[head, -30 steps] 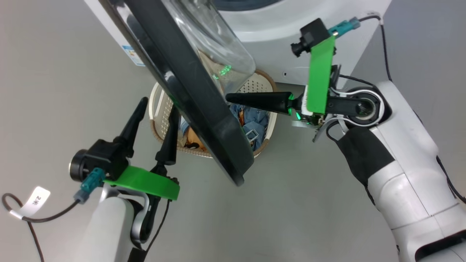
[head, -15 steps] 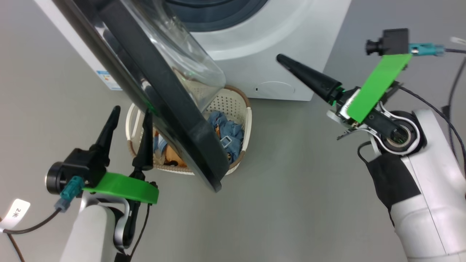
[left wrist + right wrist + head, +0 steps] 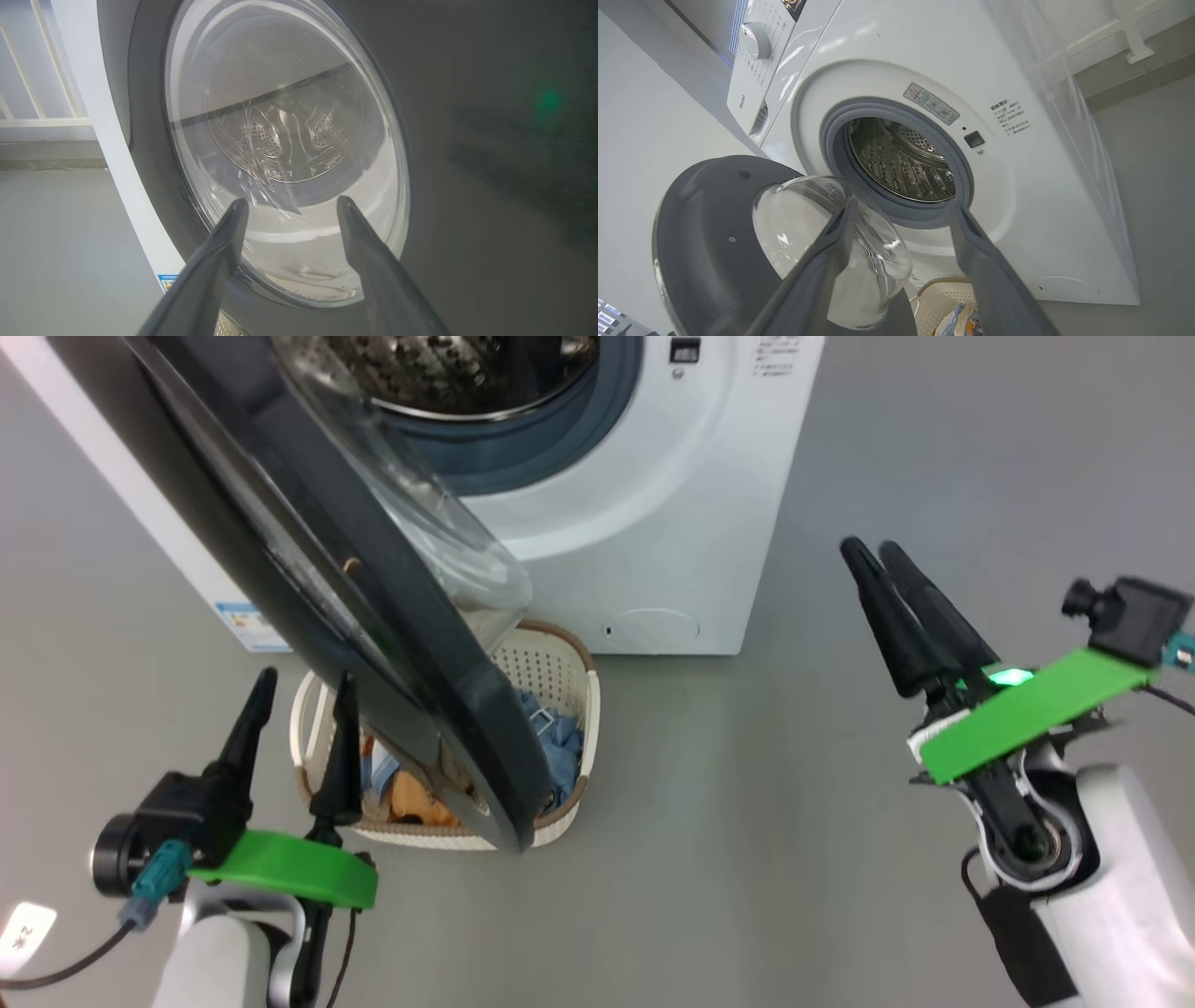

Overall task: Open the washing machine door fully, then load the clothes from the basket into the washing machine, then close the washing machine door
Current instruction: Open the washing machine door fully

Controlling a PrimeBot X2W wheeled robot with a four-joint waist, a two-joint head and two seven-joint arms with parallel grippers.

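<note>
Beneath the open washing machine door [image 3: 373, 616], head view, the basket [image 3: 571, 674] holds the clothes [image 3: 560, 751]; the left pincer [image 3: 306, 679] is spread beside it. Left wrist: that door close ahead. Right wrist: right pincer [image 3: 904, 204] spread, empty, facing the washing machine [image 3: 1017, 196].
</note>
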